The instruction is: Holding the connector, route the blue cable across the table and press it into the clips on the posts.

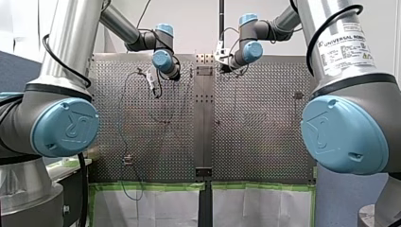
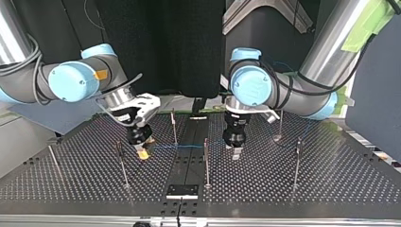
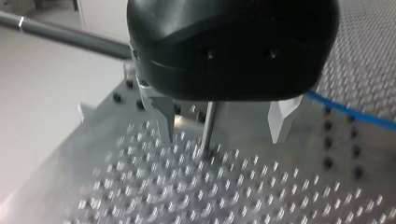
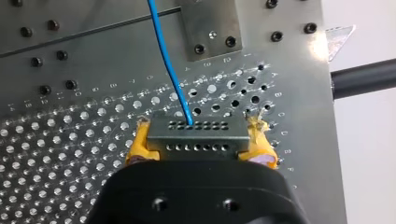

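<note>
My right gripper (image 4: 198,156) has its yellow pads (image 4: 137,147) shut on a grey connector (image 4: 196,135) with two rows of holes. The blue cable (image 4: 168,60) leaves the connector's top. In the top view this gripper (image 2: 143,153) hangs low at the left, and the cable (image 2: 189,146) runs level past a thin post (image 2: 206,161) toward my left gripper (image 2: 235,152). My left gripper (image 3: 224,140) is open just above the perforated table, its metal fingers (image 3: 164,119) astride a post (image 3: 208,126) without touching it. The cable (image 3: 350,111) passes beside its far finger.
Several more thin posts stand on the plate, such as one near the back (image 2: 174,125), one at the top view's left (image 2: 121,163) and one at its right (image 2: 297,161). A metal strip (image 1: 204,118) splits the table down the middle. Green tape (image 1: 156,186) lines the front edge.
</note>
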`<state>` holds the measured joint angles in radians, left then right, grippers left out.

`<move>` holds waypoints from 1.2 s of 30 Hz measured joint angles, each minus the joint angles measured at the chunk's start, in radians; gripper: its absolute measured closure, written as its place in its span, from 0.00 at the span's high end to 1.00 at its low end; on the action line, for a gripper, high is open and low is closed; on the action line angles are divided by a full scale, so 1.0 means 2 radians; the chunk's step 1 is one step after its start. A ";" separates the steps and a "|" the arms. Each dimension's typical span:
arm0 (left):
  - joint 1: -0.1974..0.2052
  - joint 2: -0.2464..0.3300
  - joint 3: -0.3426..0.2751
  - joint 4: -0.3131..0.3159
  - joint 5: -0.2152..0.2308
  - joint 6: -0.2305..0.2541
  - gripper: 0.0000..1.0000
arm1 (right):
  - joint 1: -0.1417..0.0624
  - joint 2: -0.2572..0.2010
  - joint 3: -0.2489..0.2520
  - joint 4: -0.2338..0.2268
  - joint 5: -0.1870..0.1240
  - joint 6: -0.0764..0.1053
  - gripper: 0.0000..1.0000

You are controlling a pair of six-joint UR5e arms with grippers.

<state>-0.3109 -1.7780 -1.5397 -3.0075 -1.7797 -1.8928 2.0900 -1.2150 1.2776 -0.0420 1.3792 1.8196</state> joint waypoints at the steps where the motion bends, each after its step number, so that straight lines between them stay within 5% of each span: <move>1: -0.002 0.004 -0.003 -0.004 0.003 0.000 1.00 | 0.000 -0.001 0.000 0.000 0.000 0.000 0.00; 14: -0.033 0.051 -0.027 -0.037 0.021 0.006 1.00 | -0.001 -0.006 0.000 0.001 0.000 0.002 0.00; 25: -0.078 0.052 -0.016 -0.003 -0.012 0.004 1.00 | -0.007 -0.018 0.000 0.007 0.003 0.002 0.00; 36: -0.125 0.045 0.021 -0.026 -0.029 0.014 1.00 | -0.014 -0.022 0.000 0.021 0.010 0.000 0.00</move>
<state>-0.5603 -1.6888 -1.4973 -3.0602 -1.8368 -1.8651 2.0620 -1.2585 1.2785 -0.0002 1.3990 1.8199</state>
